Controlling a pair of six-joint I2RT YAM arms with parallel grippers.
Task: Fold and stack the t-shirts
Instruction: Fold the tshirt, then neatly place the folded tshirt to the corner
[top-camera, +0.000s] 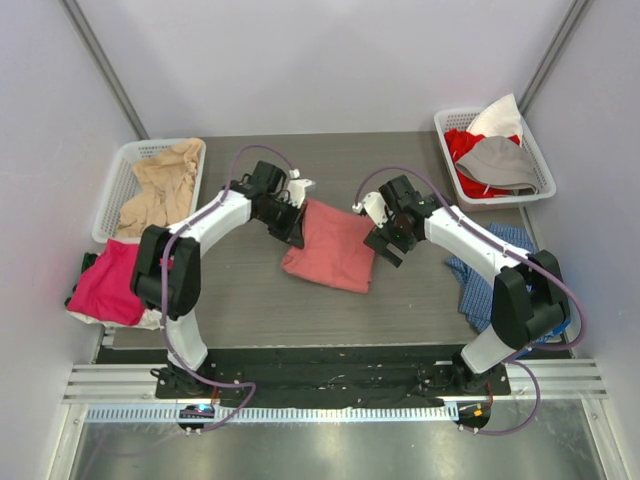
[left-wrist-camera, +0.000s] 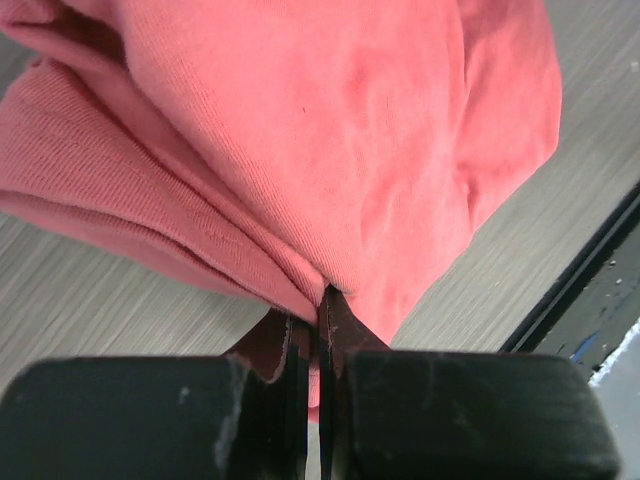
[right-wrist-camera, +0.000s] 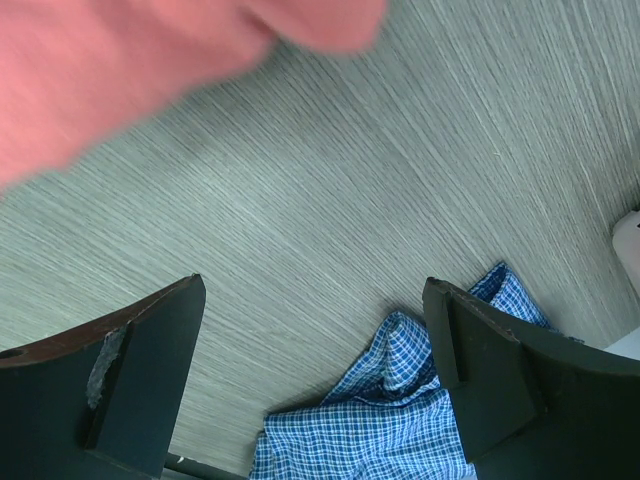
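Note:
A salmon-red t-shirt (top-camera: 330, 248) lies folded in the middle of the table. My left gripper (top-camera: 290, 226) is at its upper left edge, shut on a pinch of the cloth; in the left wrist view the salmon-red t-shirt (left-wrist-camera: 330, 150) bunches out from between the closed fingers (left-wrist-camera: 345, 330). My right gripper (top-camera: 388, 240) hovers just off the shirt's right edge, open, nothing between its fingers (right-wrist-camera: 150, 370). In the right wrist view only a blurred corner of the salmon-red t-shirt (right-wrist-camera: 120, 60) shows at top left. A magenta-pink t-shirt (top-camera: 108, 282) lies at the table's left edge.
A white basket (top-camera: 125, 175) at back left holds beige cloth (top-camera: 165, 185). Another white basket (top-camera: 450, 130) at back right holds red, grey and white garments (top-camera: 495, 160). A blue checked cloth (top-camera: 490, 275) lies at the right, also under my right forearm.

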